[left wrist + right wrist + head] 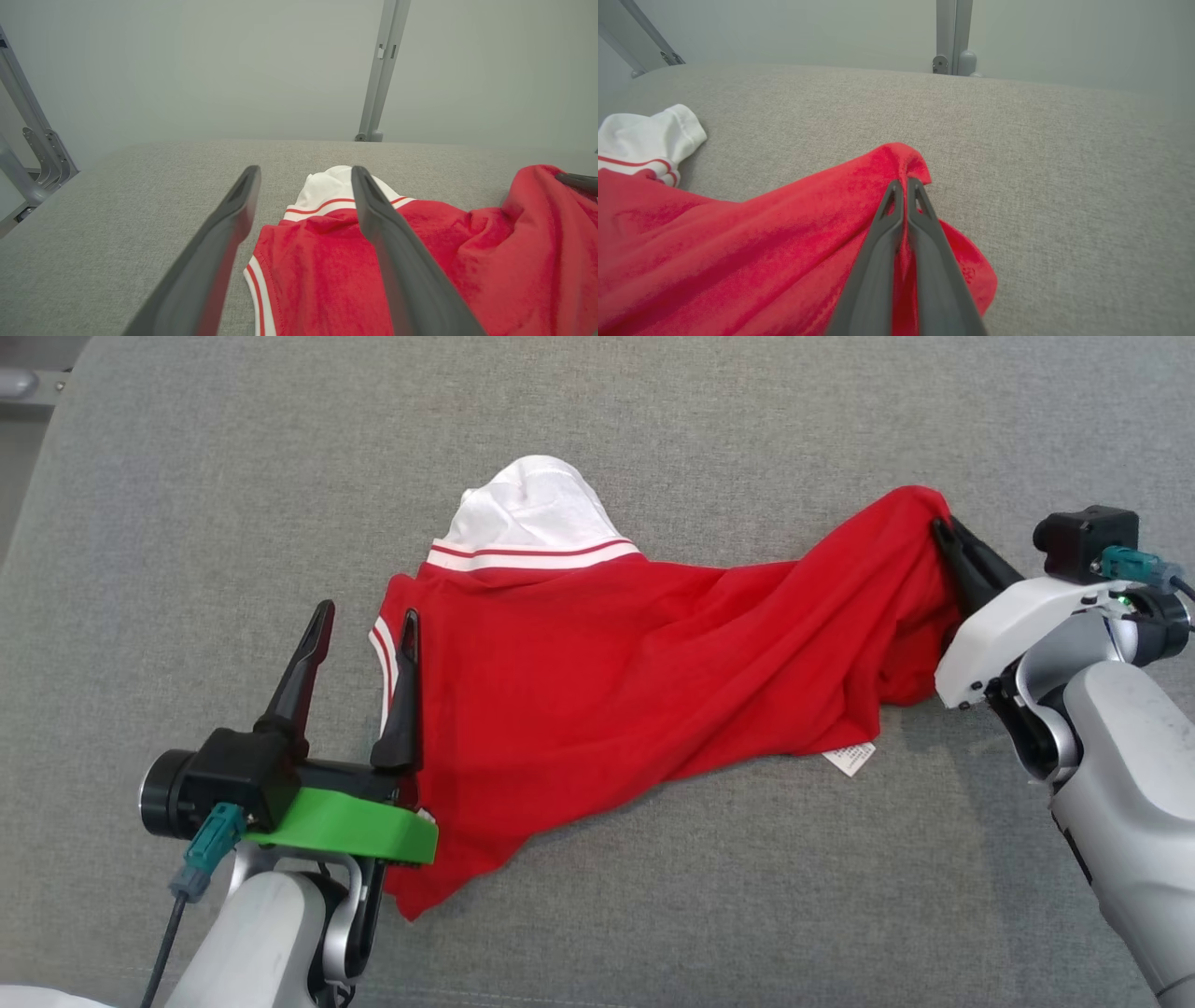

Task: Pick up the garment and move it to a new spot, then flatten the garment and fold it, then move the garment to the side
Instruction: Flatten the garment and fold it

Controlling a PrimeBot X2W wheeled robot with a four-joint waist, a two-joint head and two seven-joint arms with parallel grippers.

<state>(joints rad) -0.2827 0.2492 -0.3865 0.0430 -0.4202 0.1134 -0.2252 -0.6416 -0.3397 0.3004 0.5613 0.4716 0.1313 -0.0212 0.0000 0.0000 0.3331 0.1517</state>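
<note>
The crumpled red-and-white fabric shirt [635, 681] is laid on the grey surface [187, 523], its three-o'clock corner clamped by the right pincer [941, 525]; the left pincer [368, 613] is spread empty at eight o'clock. Bunching could be caused by one-sided pulling.

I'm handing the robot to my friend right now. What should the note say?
Left gripper: open, with its fingers on either side of the garment's striped edge and nothing gripped.
Right gripper: shut on the far right end of the garment.
The red garment lies wrinkled and stretched across the gray surface, with its white sleeve sticking out at the far side.
Done: one end of the garment is gripped.
Left to do: grip the striped side, pull the garment flat, fold it, then move it to the side.
</note>
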